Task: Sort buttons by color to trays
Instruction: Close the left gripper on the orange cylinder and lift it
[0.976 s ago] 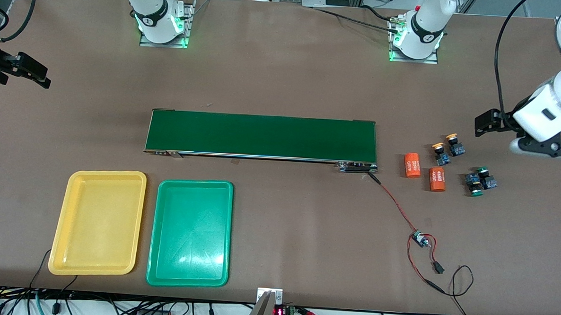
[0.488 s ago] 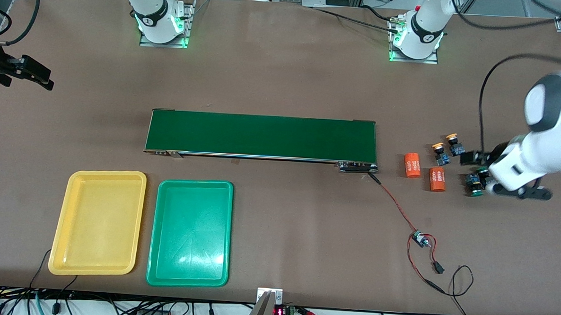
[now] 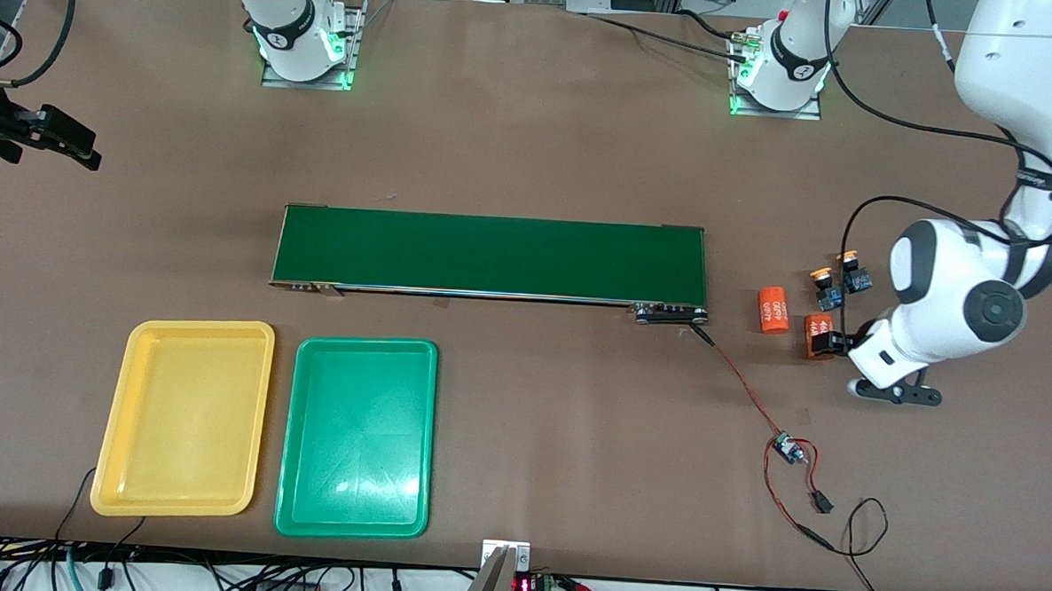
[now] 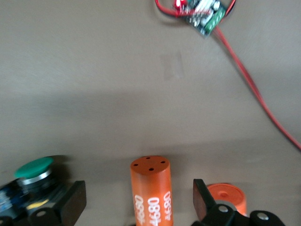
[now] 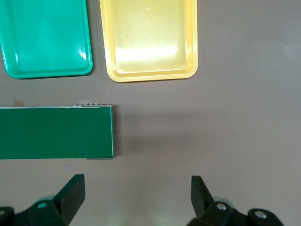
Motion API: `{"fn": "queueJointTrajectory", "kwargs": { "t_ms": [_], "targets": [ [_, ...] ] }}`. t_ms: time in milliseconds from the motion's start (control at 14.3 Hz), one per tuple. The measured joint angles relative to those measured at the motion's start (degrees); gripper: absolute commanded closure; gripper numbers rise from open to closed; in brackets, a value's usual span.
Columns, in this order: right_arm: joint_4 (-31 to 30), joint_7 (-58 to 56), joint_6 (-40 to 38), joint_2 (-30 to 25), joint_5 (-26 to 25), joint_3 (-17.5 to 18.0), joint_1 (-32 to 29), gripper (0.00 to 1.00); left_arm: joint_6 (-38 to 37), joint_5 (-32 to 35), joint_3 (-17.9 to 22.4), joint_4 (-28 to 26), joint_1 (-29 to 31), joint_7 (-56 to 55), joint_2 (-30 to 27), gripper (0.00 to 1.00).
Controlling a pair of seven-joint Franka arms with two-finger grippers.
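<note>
Two yellow-capped buttons (image 3: 822, 276) (image 3: 848, 257) sit near the left arm's end of the table. The left arm hides the green-capped ones in the front view. One green button (image 4: 33, 169) shows in the left wrist view beside a finger. My left gripper (image 3: 839, 343) (image 4: 138, 188) is low and open, with an orange "4680" cylinder (image 4: 150, 193) (image 3: 816, 330) lying between its fingers, untouched. The yellow tray (image 3: 183, 414) (image 5: 150, 37) and the green tray (image 3: 355, 439) (image 5: 44, 37) lie empty, side by side. My right gripper (image 3: 71, 144) (image 5: 136, 188) waits open over bare table at the right arm's end.
The long dark-green conveyor belt (image 3: 492, 254) (image 5: 56, 132) runs across the middle. A second orange cylinder (image 3: 772, 311) (image 4: 228, 195) lies beside the first. A small circuit board (image 3: 786, 449) (image 4: 204, 16) with red wires lies nearer to the front camera.
The left arm has swung in from the table's end and come down over the green buttons and the orange cylinder. The right arm has barely moved.
</note>
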Motion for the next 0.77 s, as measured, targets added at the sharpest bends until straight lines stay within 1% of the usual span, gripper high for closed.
{"fn": "queueJointTrajectory", "kwargs": {
  "t_ms": [70,139,209,279,418,488,557,767],
  "targets": [
    [0.0,0.0,0.0,0.1,0.0,0.0,0.0,0.0,2.1,0.0,0.0,-2.1,0.1,0.1,0.0,0.0],
    [0.0,0.0,0.0,0.2,0.0,0.0,0.0,0.0,3.9,0.0,0.0,-3.9,0.1,0.2,0.0,0.03],
    [0.0,0.0,0.1,0.4,0.0,0.0,0.0,0.0,5.9,0.0,0.0,-5.3,0.1,0.2,0.1,0.23],
    [0.0,0.0,0.2,0.5,0.0,0.0,0.0,0.0,7.8,0.0,0.0,-6.3,0.1,0.6,0.3,0.33],
    [0.0,0.0,0.3,0.6,0.0,-0.1,0.0,0.0,9.9,0.0,0.0,-7.0,0.8,1.7,1.1,0.66],
    [0.0,0.0,0.3,0.6,0.0,-0.2,-0.1,0.0,10.2,0.0,0.0,-7.0,1.3,2.4,1.5,0.75],
    [0.0,0.0,0.3,0.6,0.0,-0.2,-0.1,0.0,10.2,0.0,0.0,-7.0,1.7,2.9,1.6,0.8],
    [0.0,0.0,0.3,0.6,0.0,-0.3,-0.1,0.0,9.4,0.0,-0.4,-6.3,1.7,3.3,1.4,0.83]
  ]
}}
